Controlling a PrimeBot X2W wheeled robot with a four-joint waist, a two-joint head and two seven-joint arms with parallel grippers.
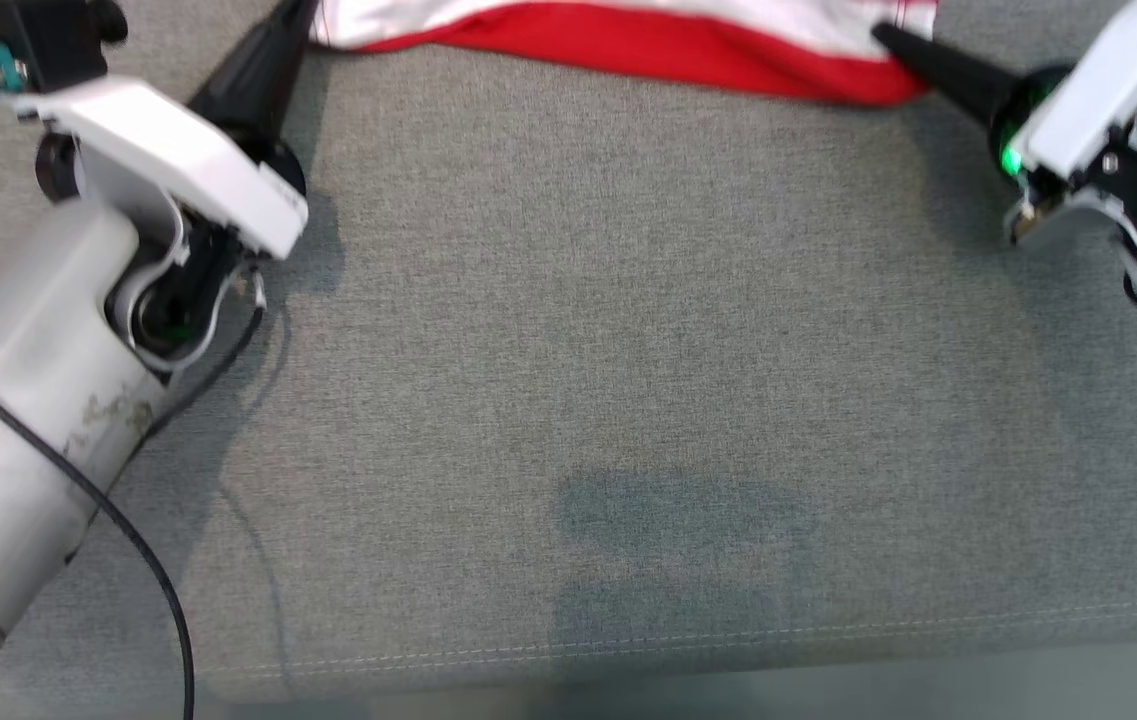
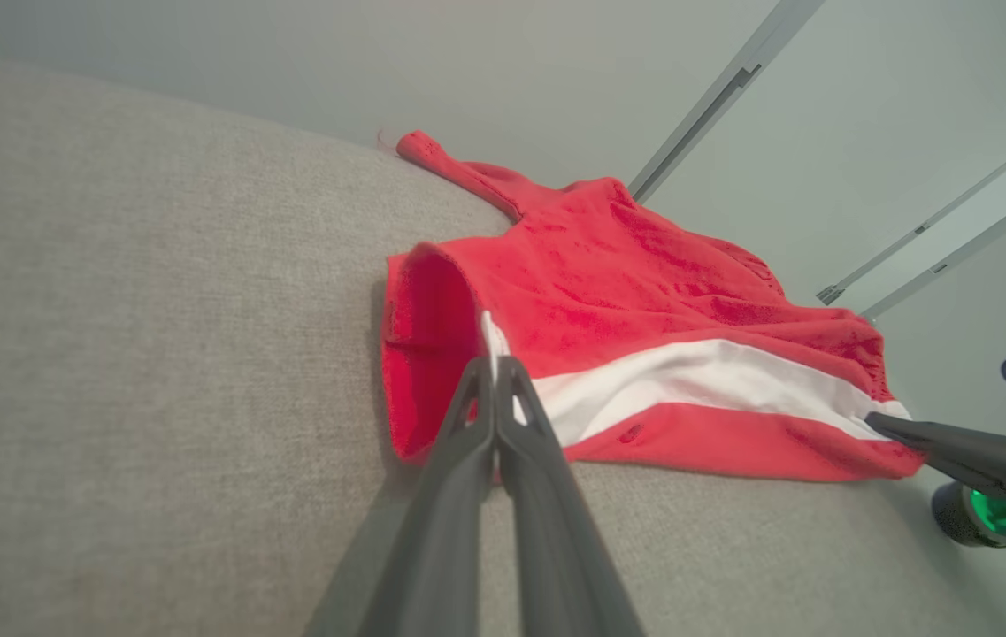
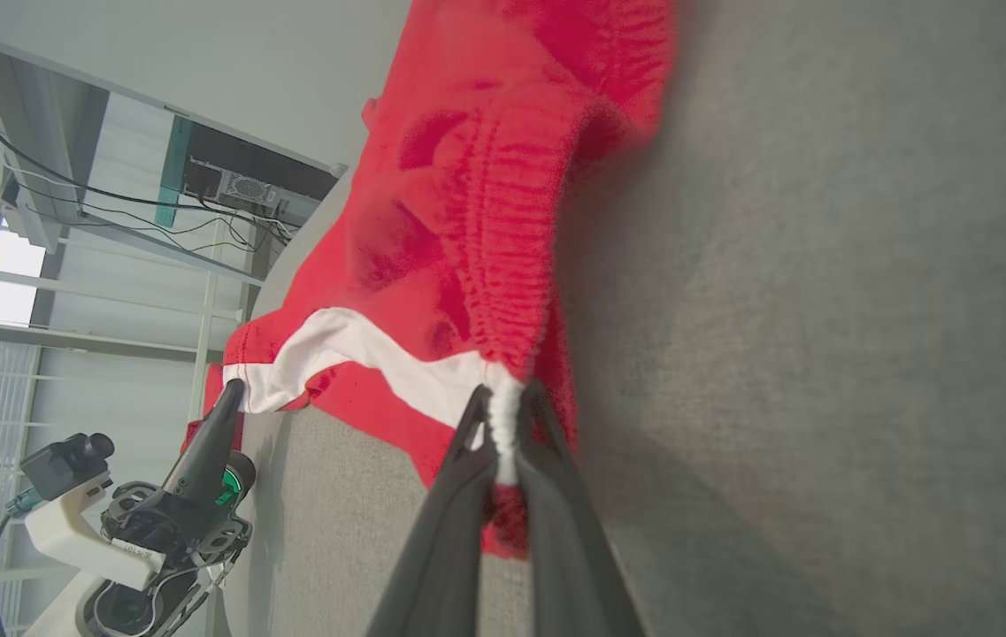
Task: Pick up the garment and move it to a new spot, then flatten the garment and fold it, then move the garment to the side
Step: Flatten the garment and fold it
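Note:
The garment [image 1: 648, 35] is red with a white band and lies at the far edge of the grey cushion [image 1: 578, 350], cut off by the top of the head view. In the left wrist view the garment [image 2: 644, 318] spreads rumpled, and my left gripper [image 2: 495, 363] is shut on its near left corner at the white band. In the right wrist view my right gripper [image 3: 503, 402] is shut on the white band beside the gathered waistband of the garment [image 3: 467, 203]. In the head view my left gripper [image 1: 303, 12] and right gripper [image 1: 883, 32] hold opposite ends of the white band.
The grey cushion's front seam [image 1: 628, 640] runs along the bottom of the head view. A black cable [image 1: 128, 540] trails from my left arm. Shelving with wires [image 3: 113, 212] stands behind the cushion in the right wrist view.

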